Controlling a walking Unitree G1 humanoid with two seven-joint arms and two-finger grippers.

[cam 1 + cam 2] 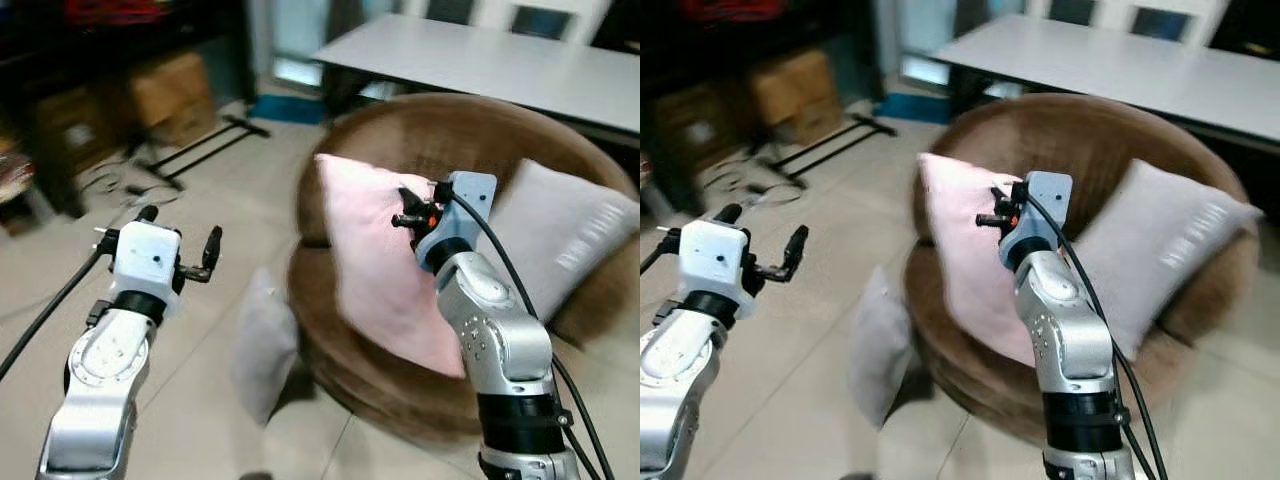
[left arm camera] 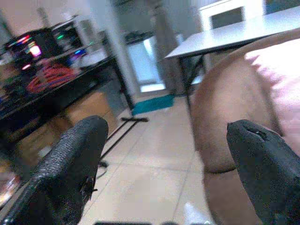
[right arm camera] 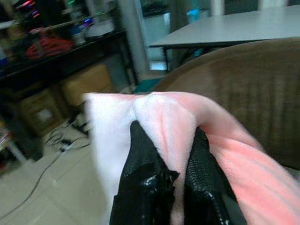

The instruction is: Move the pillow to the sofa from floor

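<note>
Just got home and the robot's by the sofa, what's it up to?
It is putting a pillow on the round brown sofa. The right gripper has its fingers pinched on the top edge of the pink pillow, which hangs in the air. The left gripper hangs open over the floor. A grey pillow leans against the sofa's base.

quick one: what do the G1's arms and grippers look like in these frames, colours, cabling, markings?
Both arms are silver metal with round perforated joint covers and black bands. Each wrist carries a boxy housing, white on the left and pale blue-grey on the right. The left gripper and right gripper have long black textured fingers. Black cables trail from each wrist; the right shows a small orange-red mark.
</note>
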